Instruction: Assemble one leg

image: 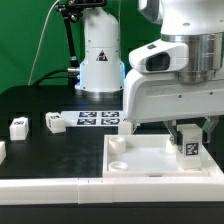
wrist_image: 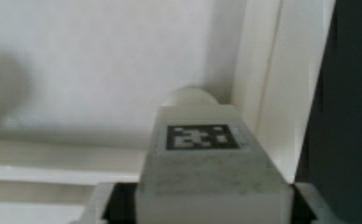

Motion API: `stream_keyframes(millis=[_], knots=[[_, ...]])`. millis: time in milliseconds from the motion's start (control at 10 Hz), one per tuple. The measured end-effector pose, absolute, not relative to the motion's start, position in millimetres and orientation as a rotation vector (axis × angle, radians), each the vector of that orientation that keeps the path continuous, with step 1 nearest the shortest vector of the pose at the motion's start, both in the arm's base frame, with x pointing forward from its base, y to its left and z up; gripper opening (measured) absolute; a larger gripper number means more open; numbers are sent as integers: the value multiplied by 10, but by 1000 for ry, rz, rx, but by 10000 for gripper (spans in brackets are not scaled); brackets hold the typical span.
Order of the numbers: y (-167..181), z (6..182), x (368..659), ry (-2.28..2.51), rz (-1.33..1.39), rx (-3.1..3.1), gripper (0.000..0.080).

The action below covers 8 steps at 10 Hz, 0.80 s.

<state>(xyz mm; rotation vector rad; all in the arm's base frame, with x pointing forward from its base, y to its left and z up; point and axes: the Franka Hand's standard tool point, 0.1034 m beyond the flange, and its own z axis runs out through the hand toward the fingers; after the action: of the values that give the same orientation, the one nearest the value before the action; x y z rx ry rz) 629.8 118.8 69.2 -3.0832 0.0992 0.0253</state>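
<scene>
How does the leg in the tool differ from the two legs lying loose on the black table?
The held leg stands upright between the tool's fingers, over the white tray's corner. The loose legs rest free on the black table, toward the exterior view's left, clear of the tray. All are small white tagged blocks.

Both views are low-resolution and soft; white parts glare brightly against dark surroundings; wrist view blurrier.

A robotics lab: green backdrop curtain (image: 30, 40) behind, black counter (image: 40, 105), marker board (image: 98, 120) of printed tags, and the robot's own white base (image: 100, 55).
</scene>
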Motion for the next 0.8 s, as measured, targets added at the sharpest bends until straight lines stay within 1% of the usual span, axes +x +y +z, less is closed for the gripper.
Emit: stream_keyframes(millis=[400,600,800], knots=[[1183,680,6300,1013,51,-2898,290],[1176,678,6300,1288,68,-2779,290],[1174,678,6303,1407,74,-2720,290]])
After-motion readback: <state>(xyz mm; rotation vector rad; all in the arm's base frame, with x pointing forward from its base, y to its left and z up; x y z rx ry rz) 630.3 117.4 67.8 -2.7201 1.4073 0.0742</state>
